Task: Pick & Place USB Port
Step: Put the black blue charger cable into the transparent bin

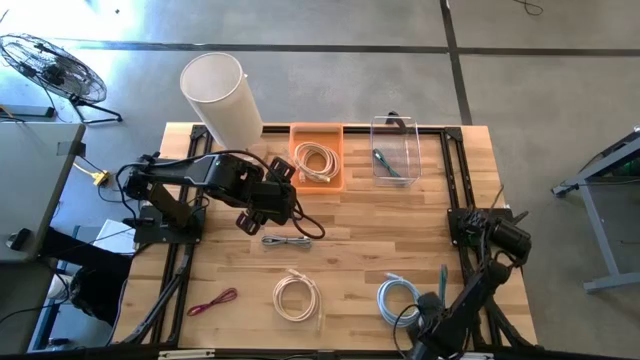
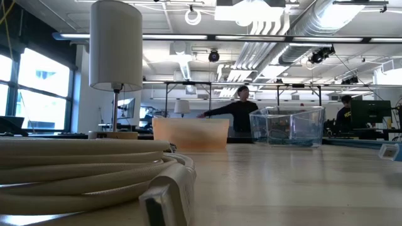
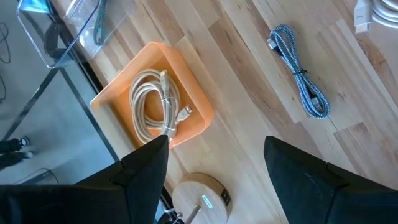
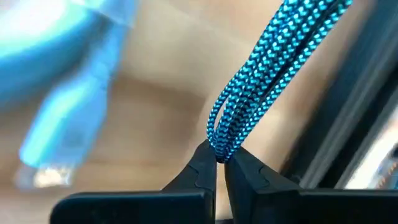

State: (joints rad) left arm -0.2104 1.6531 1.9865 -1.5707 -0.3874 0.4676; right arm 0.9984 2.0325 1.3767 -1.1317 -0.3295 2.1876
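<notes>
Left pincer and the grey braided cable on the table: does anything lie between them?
No. In the high view, only bare wood separates the left pincer from the grey braided cable.

The floor (image 1: 330, 25) is gray and smooth, with dark lines running across it. A round fan (image 1: 52, 68) stands on the floor at the far left. A gray desk (image 1: 30, 185) sits at the left side. Far back in the room, big windows (image 2: 38, 85) let in light on the left. White pipes (image 2: 282, 25) run along the ceiling. Two people (image 2: 242, 110) stand far away.
</notes>
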